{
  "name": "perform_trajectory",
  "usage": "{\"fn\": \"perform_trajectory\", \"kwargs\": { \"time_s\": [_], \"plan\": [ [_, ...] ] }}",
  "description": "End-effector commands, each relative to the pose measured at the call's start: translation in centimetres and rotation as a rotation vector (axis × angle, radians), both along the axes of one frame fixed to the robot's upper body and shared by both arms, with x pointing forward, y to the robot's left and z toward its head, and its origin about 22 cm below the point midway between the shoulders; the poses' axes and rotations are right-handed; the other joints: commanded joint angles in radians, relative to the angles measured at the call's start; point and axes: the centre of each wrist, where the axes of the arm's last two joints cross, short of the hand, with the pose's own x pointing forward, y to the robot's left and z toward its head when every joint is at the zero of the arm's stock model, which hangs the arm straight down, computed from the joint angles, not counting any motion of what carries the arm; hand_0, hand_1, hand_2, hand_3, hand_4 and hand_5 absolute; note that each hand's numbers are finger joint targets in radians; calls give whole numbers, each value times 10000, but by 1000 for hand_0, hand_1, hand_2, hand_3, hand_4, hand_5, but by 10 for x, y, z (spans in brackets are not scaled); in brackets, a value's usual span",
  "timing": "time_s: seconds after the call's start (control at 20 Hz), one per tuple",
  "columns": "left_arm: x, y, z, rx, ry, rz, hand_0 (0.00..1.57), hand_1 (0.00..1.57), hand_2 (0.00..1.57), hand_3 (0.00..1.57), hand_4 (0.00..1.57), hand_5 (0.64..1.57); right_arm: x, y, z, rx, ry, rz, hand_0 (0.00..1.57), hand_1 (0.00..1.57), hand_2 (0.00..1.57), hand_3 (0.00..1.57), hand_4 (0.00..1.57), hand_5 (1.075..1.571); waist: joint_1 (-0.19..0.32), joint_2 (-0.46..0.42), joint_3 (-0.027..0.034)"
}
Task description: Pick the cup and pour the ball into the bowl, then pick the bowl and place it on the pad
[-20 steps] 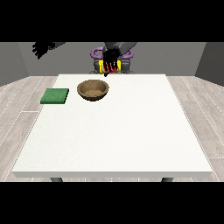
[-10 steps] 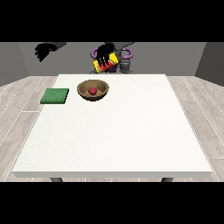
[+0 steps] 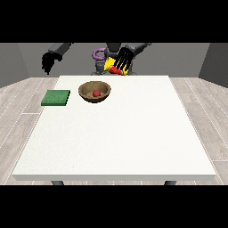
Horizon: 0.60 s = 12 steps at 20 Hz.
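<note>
A brown wooden bowl [image 3: 95, 92] stands on the white table [image 3: 120, 133] near its far edge, with a small red ball [image 3: 96, 93] inside it. Left of the bowl a flat green pad [image 3: 56, 97] lies by the table's left edge. Above and behind the bowl, to its right, the hand at the view's right [image 3: 125, 56] is curled round a tilted yellow cup [image 3: 119, 65]. A red patch shows at the cup's lower end. The hand at the view's left [image 3: 48, 61] hangs in the air beyond the table's far left corner, holding nothing, fingers drooping.
The robot's torso [image 3: 101, 62] stands behind the table's far edge, with a purple ring on it. Grey wood floor surrounds the table. The white table surface stretches wide towards the camera and to the right of the bowl.
The red ball, absent from the bowl a second ago, now lies in it. The hand with the yellow cup has shifted slightly right. The hand at the view's left has sunk a little.
</note>
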Motion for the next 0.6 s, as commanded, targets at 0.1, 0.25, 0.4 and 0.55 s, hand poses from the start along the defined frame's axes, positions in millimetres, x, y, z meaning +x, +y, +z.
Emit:
{"fn": "perform_trajectory", "kwargs": {
  "time_s": [0.1, 0.25, 0.4, 0.55],
  "plan": [
    [-1, 19, 71, -6906, -745, -494, 0, 0, 0, 0, 531, 1545, 10, 22, -5, 358, -7, -106, 0, 0, 0, 0, 696, 1570, 512, 823, -101],
    [-4, 40, 90, -8835, -294, -1747, 0, 0, 0, 0, 157, 1440, 6, 25, -13, 484, -36, -845, 0, 0, 0, 0, 655, 1571, 1218, 1011, -63],
    [1, 87, 106, -9685, 4, -2964, 0, 0, 0, 0, 145, 1492, 1, 29, -20, 558, -71, -1520, 0, 0, 0, 0, 490, 1570, 2057, 1227, -11],
    [6, 146, 123, -9967, 300, -3969, 0, 0, 0, 0, 235, 1490, -7, 21, -22, 566, -141, -2146, 0, 0, 0, 0, 0, 1570, 2481, 1339, 42]
  ]
}}
